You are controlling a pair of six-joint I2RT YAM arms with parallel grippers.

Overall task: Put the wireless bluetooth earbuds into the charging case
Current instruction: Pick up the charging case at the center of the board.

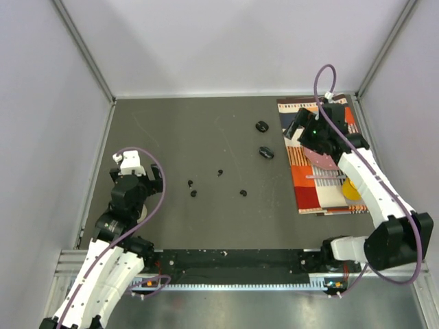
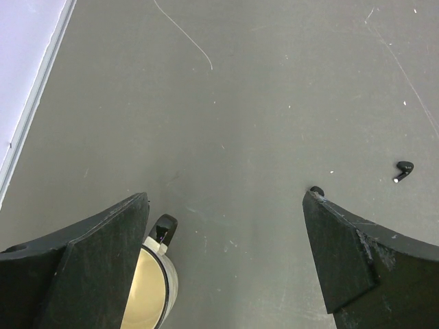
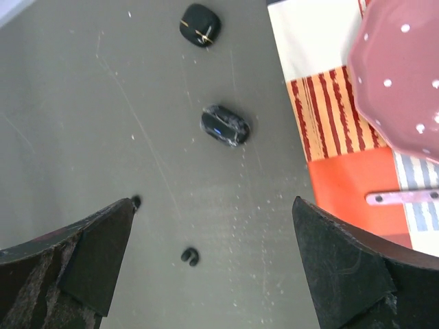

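Four tiny black earbuds lie on the dark table: two close together (image 1: pixel 190 183) (image 1: pixel 194 193), one further back (image 1: pixel 219 172) and one to the right (image 1: pixel 243 193). Two black oval charging cases (image 1: pixel 261 126) (image 1: pixel 266 152) lie shut further back. My left gripper (image 1: pixel 144 178) (image 2: pixel 226 195) is open and empty, left of the earbuds; its view shows one earbud (image 2: pixel 403 170) and another (image 2: pixel 316 190) at its right fingertip. My right gripper (image 1: pixel 300 127) (image 3: pixel 212 201) is open and empty, above the table near the cases (image 3: pixel 200 25) (image 3: pixel 224 125); two earbuds (image 3: pixel 190 257) (image 3: pixel 136 202) show below it.
A striped cloth mat (image 1: pixel 312 195) (image 3: pixel 339 116) lies at the right with a pink dotted bowl (image 3: pixel 398 75), a metal utensil (image 3: pixel 405 197) and a yellow object (image 1: pixel 351 190) on it. A white cup with yellow inside (image 2: pixel 147 288) stands by my left finger. Walls enclose the table.
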